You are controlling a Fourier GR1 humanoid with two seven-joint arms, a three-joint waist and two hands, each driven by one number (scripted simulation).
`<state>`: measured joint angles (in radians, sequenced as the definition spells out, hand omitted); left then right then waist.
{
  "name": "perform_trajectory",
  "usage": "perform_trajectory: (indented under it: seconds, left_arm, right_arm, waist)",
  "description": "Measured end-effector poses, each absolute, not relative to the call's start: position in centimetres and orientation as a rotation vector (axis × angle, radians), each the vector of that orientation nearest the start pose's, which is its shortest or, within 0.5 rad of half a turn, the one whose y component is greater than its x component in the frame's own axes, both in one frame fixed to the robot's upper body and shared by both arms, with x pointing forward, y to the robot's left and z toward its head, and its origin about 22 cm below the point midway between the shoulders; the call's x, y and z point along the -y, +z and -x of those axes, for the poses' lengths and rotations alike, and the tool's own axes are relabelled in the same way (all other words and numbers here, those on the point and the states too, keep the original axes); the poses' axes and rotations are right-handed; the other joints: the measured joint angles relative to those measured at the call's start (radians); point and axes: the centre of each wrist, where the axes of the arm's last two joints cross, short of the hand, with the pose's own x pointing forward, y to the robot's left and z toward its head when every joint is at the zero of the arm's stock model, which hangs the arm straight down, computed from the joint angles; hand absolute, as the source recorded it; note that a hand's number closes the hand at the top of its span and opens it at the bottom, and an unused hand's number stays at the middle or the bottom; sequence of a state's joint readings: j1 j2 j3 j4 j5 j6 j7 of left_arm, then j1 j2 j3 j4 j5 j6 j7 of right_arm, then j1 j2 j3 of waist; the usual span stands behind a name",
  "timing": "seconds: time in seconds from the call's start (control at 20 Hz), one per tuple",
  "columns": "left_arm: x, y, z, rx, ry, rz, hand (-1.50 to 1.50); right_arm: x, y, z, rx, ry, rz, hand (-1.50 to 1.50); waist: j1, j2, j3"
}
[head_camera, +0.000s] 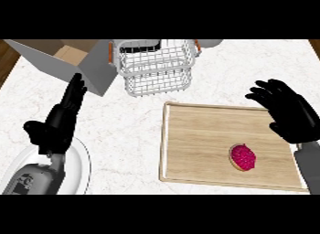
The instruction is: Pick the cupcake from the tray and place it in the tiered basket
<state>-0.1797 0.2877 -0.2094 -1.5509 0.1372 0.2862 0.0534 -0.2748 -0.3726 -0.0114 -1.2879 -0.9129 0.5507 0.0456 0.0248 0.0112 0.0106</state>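
- Reaching is the step you are in, as I judge it: the right hand (294, 116) hangs over the right edge of the wooden tray (189, 146) at the right of the frame, its fingers (260, 93) spread open and holding nothing.
- You will find the cupcake (243, 156), pink-topped, lying on the tray in the lower right of the frame, just below and left of that hand and apart from it.
- Your left hand (55, 125) rests at the left of the frame, fingers straight and pointing up, above a white plate (82, 176) on the surface (122, 128).
- The tiered basket (156, 68), white wire, stands at the top centre, well apart from the cupcake, beside an open cardboard box (68, 59) at the upper left.
- Next, you would likely bring the right hand down and back toward the cupcake and curl the fingers round it before any lift.
- After that, the carry runs up and left to the basket; you would need to clear the tray's raised rim and the basket's wire wall.
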Motion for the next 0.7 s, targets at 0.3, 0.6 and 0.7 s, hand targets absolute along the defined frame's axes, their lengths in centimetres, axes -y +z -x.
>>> perform_trajectory:
  seconds: [0.3, 0.6, 0.7]
  left_arm:
    - [-21.3, 4.0, -27.6, 1.668, -0.109, -0.166, 0.0]
    - [-21.0, 3.5, -27.2, 1.657, -0.103, -0.184, 0.0]
    - [-21.0, 3.4, -27.1, 1.655, -0.1, -0.187, 0.0]
  right_arm:
    - [38.0, 5.5, -30.9, 1.631, 0.257, -1.043, -1.5]
    - [42.8, 15.5, -30.9, 1.703, 0.679, -0.778, -1.5]
    - [42.5, 19.4, -30.7, 1.722, 0.84, -0.67, -1.5]
  waist:
    - [-0.009, -0.001, -0.005]
    - [-0.024, -0.01, -0.006]
    - [-0.027, -0.014, -0.006]
